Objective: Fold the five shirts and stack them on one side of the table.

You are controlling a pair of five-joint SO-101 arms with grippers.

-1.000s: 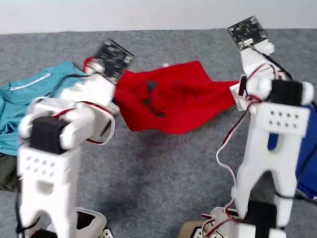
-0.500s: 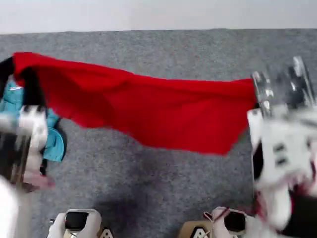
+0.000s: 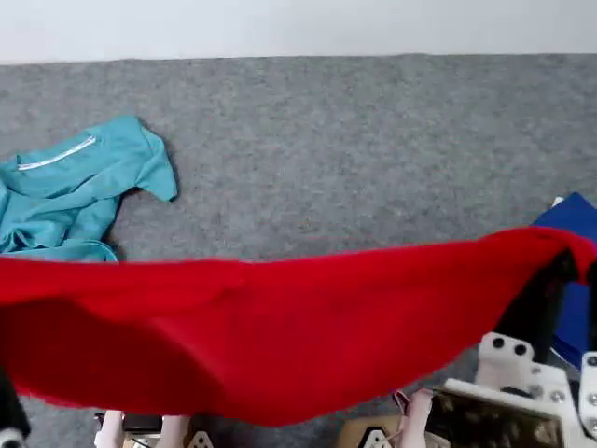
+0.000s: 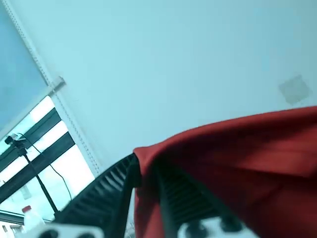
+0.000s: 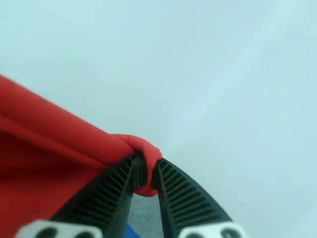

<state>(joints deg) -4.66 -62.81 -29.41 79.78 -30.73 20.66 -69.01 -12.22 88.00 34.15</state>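
Red shirt (image 3: 280,345) is off the worktop (image 3: 354,140) and hangs in the air as one broad sheet, stretched between the two arms, its lower edge sagging in a shallow curve. Left gripper (image 4: 144,163): fingers (image 4: 109,186) clamped on a corner of the red cloth, with fabric running down between them. Right gripper (image 5: 146,166): fingers (image 5: 114,191) pinched together on a bunched roll of the shirt's edge. Cloth reads as light, soft and limp. It has no stiffness of its own and drapes from wherever it is held, so it likely keeps its shape only while both ends are taut. It does not look fragile. It could slip if the pinch is shallow; the right side holds only a small fold at the fingertips, which seems a shallow bite. Best holds, by my judgement, are two corners or the shoulder seams, level with each other, so the sheet can be lowered flat and folded over. Teal shirt (image 3: 75,191) lies crumpled and unfolded on the worktop on the left arm's side, well apart from the red one. Blue shirt (image 3: 576,280) sits at the worktop's edge on the right arm's side, partly hidden behind the red cloth. Only the teal shirt lies loose on the grey surface; the blue one lies folded, and a stack of folded shirts has been started.
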